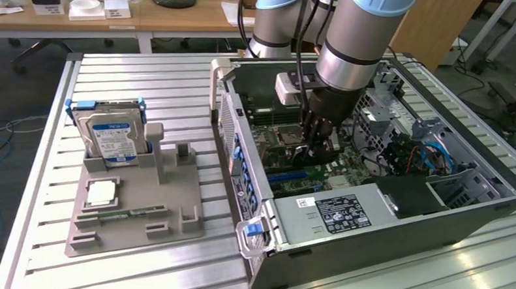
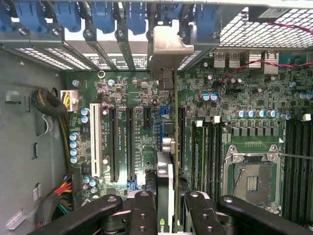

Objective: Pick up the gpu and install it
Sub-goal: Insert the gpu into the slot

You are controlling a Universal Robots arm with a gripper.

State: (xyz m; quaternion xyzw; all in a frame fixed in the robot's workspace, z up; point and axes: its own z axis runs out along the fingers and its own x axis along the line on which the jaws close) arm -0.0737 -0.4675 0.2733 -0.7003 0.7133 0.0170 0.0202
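Observation:
The gpu (image 2: 166, 172) stands edge-on inside the open computer case (image 1: 241, 124), its silvery bracket (image 2: 166, 46) at the rear slot openings. My gripper (image 2: 168, 208) is shut on it, one finger (image 2: 143, 210) on each side of the card. The card hangs low over the green motherboard (image 2: 137, 93), in line with a blue slot (image 2: 163, 111) among the long black expansion slots (image 2: 130, 142). I cannot tell whether its lower edge touches the slot. In the exterior view my gripper (image 1: 319, 144) reaches down into the middle of the case, where the gpu (image 1: 314, 157) is a dark shape below it.
Blue retention clips (image 2: 102, 14) line the case's rear wall. The empty CPU socket (image 2: 252, 171) and RAM slots (image 2: 210, 156) lie beside the card. Cables (image 2: 58, 191) bunch at one side. Outside the case, a grey fixture (image 1: 163, 228) holds a hard drive (image 1: 110, 135) upright.

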